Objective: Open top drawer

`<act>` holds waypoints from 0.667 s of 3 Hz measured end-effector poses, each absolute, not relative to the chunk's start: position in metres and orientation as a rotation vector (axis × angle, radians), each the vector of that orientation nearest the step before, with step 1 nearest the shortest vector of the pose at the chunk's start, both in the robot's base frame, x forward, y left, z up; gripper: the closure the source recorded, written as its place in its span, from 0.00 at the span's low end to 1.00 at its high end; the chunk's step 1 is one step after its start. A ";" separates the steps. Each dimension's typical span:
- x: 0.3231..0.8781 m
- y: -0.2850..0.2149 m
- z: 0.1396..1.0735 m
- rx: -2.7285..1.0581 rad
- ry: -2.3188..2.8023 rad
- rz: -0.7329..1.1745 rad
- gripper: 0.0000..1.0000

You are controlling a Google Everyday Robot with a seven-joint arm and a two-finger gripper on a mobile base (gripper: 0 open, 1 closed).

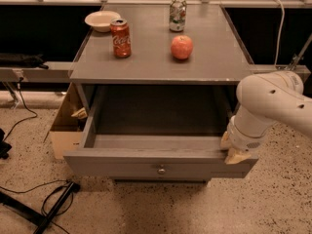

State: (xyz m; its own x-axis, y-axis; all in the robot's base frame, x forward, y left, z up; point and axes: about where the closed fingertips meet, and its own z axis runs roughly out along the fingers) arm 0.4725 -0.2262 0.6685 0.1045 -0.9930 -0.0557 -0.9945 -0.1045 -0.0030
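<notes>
The top drawer (146,165) is a wide grey drawer with a small round metal knob (161,170) at the centre of its front. It stands pulled far out from under the grey tabletop (161,57), and its inside looks bare. My gripper (233,151) is at the drawer's right front corner, resting on the top edge of the front panel, well to the right of the knob. The white arm (273,101) comes in from the right and covers the drawer's right side.
On the tabletop stand a red cola can (120,38), a red apple (181,47), a silver-green can (177,14) and a white bowl (102,20). A cardboard box (66,126) sits left of the cabinet. Black cables (53,204) lie on the speckled floor.
</notes>
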 end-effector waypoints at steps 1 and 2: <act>0.472 -0.226 0.668 -2.305 2.075 0.061 0.86; 0.472 -0.226 0.668 -2.305 2.075 0.061 0.62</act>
